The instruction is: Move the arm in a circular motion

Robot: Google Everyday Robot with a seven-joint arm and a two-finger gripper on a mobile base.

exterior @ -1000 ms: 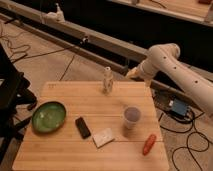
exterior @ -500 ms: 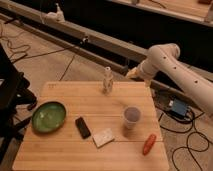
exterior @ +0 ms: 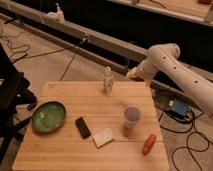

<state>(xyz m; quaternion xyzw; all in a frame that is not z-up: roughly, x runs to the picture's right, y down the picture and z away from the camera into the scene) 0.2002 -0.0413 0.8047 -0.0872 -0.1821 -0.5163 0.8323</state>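
Note:
The cream-white arm (exterior: 175, 69) comes in from the right edge, bends at a bulbous elbow at the upper right and reaches down-left. Small dark dots run along its thick segments. Its gripper (exterior: 131, 73) hangs just past the far right edge of the wooden table (exterior: 65, 150), a little right of a small white figurine-like bottle (exterior: 107, 80). The gripper holds nothing that I can see.
On the table lie a green bowl (exterior: 48, 116) at left, a black phone-like object (exterior: 82, 127), a white card (exterior: 104, 137), a clear cup (exterior: 132, 117) and an orange carrot-like object (exterior: 148, 144). Cables and a blue box (exterior: 177, 108) lie on the floor at right. A dark chair (exterior: 10, 95) stands left.

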